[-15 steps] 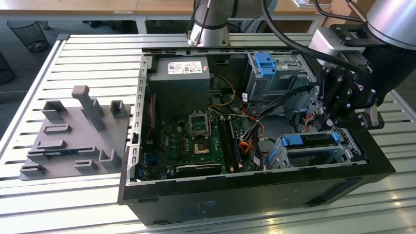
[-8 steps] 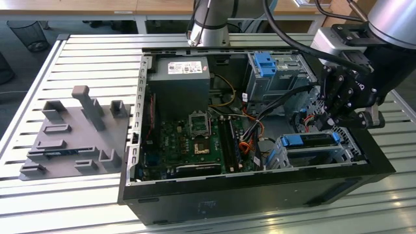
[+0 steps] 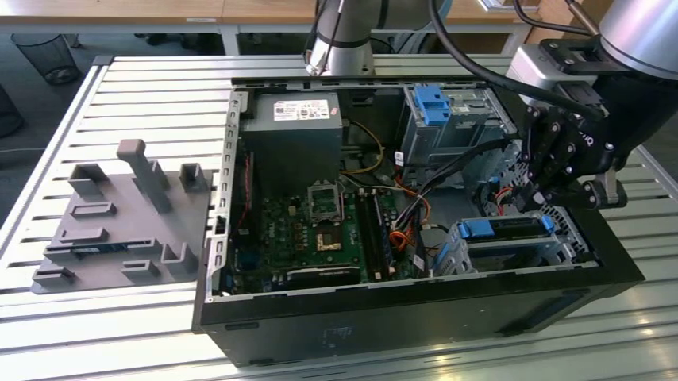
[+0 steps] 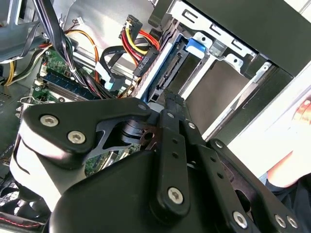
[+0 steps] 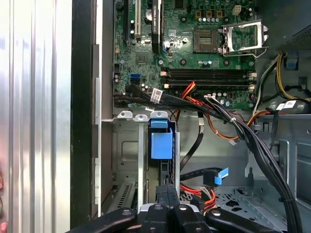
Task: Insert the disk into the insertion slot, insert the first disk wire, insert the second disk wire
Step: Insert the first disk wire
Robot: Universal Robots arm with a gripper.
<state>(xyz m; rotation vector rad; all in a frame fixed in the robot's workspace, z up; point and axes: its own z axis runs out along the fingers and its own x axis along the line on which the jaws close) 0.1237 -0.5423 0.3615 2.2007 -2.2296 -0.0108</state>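
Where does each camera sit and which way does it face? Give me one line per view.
Exterior view: above and off the computer case, looking down into it; the arm and gripper reach in from the exterior view's right.
First wrist view: on the wrist, looking past the gripper at the disk and motherboard.
Second wrist view: close behind the gripper, facing the disk.
Shared: both wrist views show gripper and disk.

**Robotics lab in an office-like room**

An open desktop computer case (image 3: 424, 317) lies on a slatted aluminium workbench (image 3: 159, 87), with a grey fixture plate (image 3: 122, 230) at the frame's left and a robot arm (image 3: 339, 36) rising at top centre. Along the upper edge stand wooden desks (image 3: 138, 9) and, upper left, a wire-mesh wastebasket (image 3: 48, 51).
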